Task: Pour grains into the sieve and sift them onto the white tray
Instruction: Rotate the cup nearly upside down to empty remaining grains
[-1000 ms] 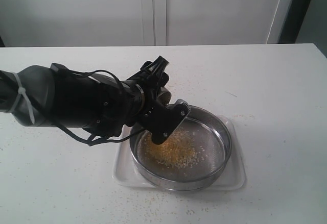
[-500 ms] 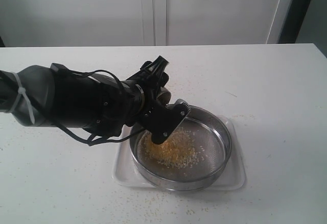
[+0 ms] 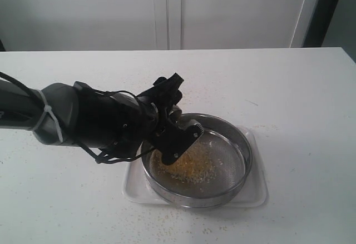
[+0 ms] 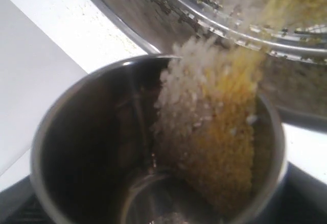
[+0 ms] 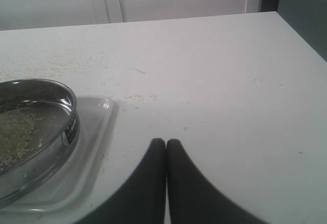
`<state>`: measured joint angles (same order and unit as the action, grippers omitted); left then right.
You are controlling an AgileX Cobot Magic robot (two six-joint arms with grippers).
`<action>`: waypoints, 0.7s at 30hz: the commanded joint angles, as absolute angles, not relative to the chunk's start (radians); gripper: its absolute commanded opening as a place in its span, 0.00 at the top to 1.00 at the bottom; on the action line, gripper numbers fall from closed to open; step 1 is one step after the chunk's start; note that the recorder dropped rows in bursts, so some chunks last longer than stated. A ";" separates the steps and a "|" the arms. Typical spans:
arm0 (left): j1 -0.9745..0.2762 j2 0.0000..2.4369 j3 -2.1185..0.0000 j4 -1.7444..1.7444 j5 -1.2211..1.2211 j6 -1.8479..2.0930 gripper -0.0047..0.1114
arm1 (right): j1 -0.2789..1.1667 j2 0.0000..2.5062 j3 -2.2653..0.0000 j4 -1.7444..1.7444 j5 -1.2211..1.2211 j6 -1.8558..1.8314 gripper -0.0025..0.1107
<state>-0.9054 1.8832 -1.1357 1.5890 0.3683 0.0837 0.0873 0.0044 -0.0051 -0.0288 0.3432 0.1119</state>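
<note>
My left gripper (image 3: 177, 138) is shut on a small steel cup (image 4: 92, 147), held tipped over the far-left rim of the sieve (image 3: 240, 141). In the exterior view the black fingers hide most of the cup. Grains (image 4: 214, 137), white and yellow-orange, slide along the cup's wall and over its lip into the sieve (image 4: 153, 9). A patch of grains (image 3: 192, 166) lies on the mesh. The sieve sits inside the white tray (image 3: 253, 191). My right gripper (image 5: 166, 143) is shut and empty, low over the table beside the tray (image 5: 97, 132) and the sieve (image 5: 69, 124).
Stray grains are scattered on the white table (image 3: 289, 88) around the tray. White cabinet doors (image 3: 167, 10) stand behind the table's far edge. The right arm does not show in the exterior view.
The left arm has dropped lower and tipped the cup further over the sieve's rim. Grains keep falling onto the mesh. The right gripper's earlier position is not shown.
</note>
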 commanded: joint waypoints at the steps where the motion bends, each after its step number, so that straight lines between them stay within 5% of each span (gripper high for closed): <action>1: -0.910 1.877 -1.140 1.628 0.396 0.073 0.96 | 0.082 0.000 0.000 -0.031 0.335 0.110 0.98; 21: -0.961 1.877 -1.141 1.744 0.487 -0.037 0.96 | 0.082 0.000 0.000 -0.031 0.335 0.110 0.98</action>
